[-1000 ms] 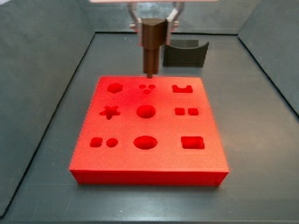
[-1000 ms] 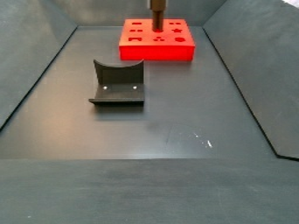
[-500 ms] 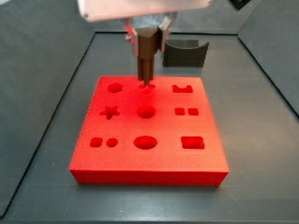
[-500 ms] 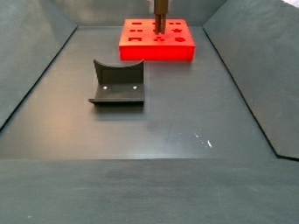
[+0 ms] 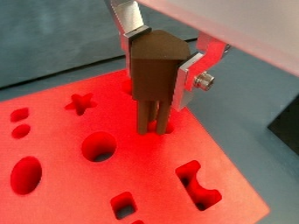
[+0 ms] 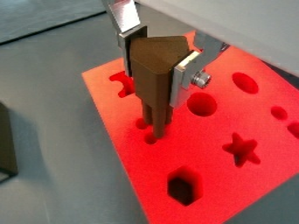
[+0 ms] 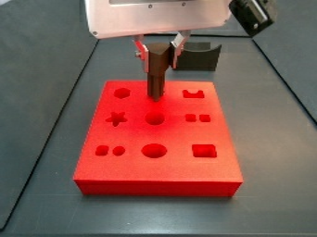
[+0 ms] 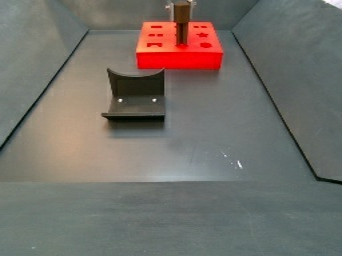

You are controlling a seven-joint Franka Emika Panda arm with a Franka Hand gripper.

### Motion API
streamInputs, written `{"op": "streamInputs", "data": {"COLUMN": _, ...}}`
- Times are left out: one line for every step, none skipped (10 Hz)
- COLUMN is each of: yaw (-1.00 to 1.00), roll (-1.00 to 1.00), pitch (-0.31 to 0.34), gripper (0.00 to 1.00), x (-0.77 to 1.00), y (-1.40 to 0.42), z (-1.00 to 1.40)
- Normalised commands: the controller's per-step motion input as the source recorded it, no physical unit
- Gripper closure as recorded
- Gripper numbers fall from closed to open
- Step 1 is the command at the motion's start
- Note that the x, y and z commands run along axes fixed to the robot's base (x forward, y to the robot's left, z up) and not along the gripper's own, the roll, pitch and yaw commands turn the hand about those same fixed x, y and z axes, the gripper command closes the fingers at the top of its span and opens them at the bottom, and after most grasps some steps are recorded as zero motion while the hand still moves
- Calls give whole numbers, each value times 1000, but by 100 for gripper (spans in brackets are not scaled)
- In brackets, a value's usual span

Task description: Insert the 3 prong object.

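My gripper (image 5: 159, 72) is shut on the 3 prong object (image 5: 152, 80), a dark brown peg held upright, also seen in a wrist view (image 6: 155, 83). Its prongs reach down towards small holes in the red block (image 5: 70, 184), in the row of the block farthest from the camera in a side view (image 7: 158, 76). In both wrist views the prong tips are outside the holes. The silver fingers (image 6: 184, 77) clamp the peg's two sides. In a side view the peg (image 8: 178, 14) stands over the red block (image 8: 181, 58) at the far end of the floor.
The red block (image 7: 161, 139) has several shaped holes: star, circles, squares, hexagon. The dark grey curved holder block (image 8: 135, 95) stands mid-floor; in a side view it shows behind the red block (image 7: 198, 56). Dark walls enclose the floor.
The gripper has come down with the peg, and its prongs now sit just above the red block's holes. The wrist body now fills the top of the side view.
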Motion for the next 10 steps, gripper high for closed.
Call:
{"op": "streamInputs", "data": {"yaw": -749, "roll": 211, "pitch": 284, "gripper": 100, "x": -60, "y": 0, "z": -134}}
{"op": "streamInputs", "data": {"yaw": -711, "roll": 199, "pitch": 289, "gripper": 100, "x": 0, "y": 34, "z": -131}}
{"op": "streamInputs", "data": {"yaw": -509, "roll": 67, "pitch": 247, "gripper": 100, "x": 143, "y": 0, "z": -229}}
{"op": "streamInputs", "data": {"yaw": -211, "roll": 0, "pitch": 143, "gripper": 100, "x": 351, "y": -29, "z": -309}}
{"op": "streamInputs", "data": {"yaw": 0, "roll": 0, "pitch": 86, "gripper": 100, "x": 514, "y": 0, "z": -346}}
{"op": "streamInputs", "data": {"yaw": 66, "roll": -61, "pitch": 40, "gripper": 100, "x": 417, "y": 186, "z": -360}}
{"op": "streamInputs", "data": {"yaw": 189, "roll": -174, "pitch": 0, "gripper": 100, "x": 134, "y": 277, "z": -406}}
{"op": "streamInputs", "data": {"yaw": 423, "roll": -253, "pitch": -90, "gripper": 100, "x": -3, "y": 306, "z": -360}}
{"op": "streamInputs", "data": {"yaw": 446, "roll": -217, "pitch": -109, "gripper": 100, "x": -214, "y": 143, "z": -243}}
{"op": "streamInputs", "data": {"yaw": 606, "roll": -99, "pitch": -91, "gripper": 100, "x": -214, "y": 0, "z": -71}}
